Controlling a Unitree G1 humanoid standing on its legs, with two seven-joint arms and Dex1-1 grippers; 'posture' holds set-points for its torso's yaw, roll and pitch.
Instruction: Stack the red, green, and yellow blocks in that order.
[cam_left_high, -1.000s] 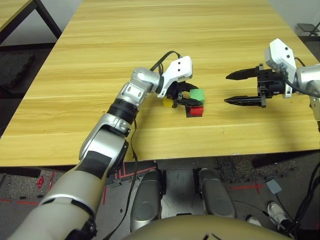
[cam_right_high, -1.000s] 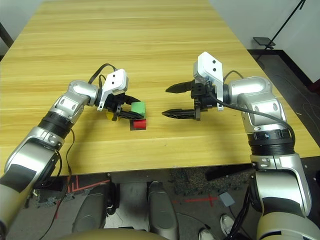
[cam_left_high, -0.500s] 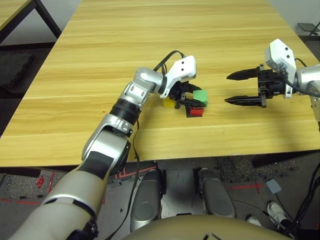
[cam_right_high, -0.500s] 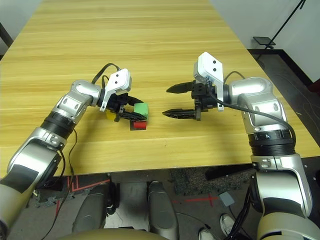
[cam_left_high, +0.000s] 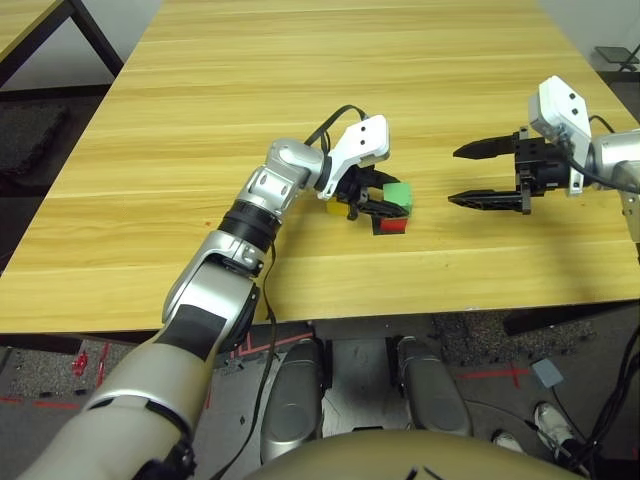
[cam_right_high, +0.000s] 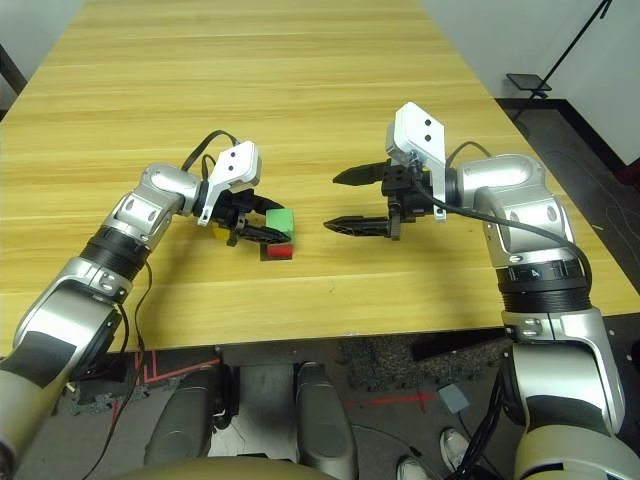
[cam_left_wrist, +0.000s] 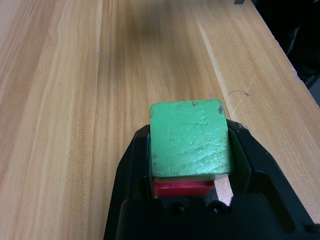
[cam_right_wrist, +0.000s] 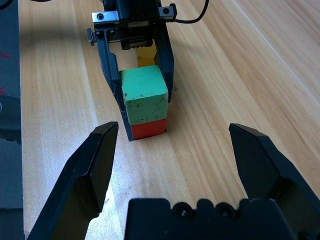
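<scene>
A long tabletop (cam_left_high: 300, 120) of pale wooden planks ran away from the camera. On it, toward its near edge, lay a flat black square patch (cam_right_high: 271, 253). Beyond the tabletop's near edge was a dark speckled floor (cam_left_high: 480, 340) with red tape marks (cam_left_high: 495, 376) and a small grey square (cam_left_high: 547, 372). Off the tabletop's far left corner stood another wooden table with black legs (cam_left_high: 60, 25).
</scene>
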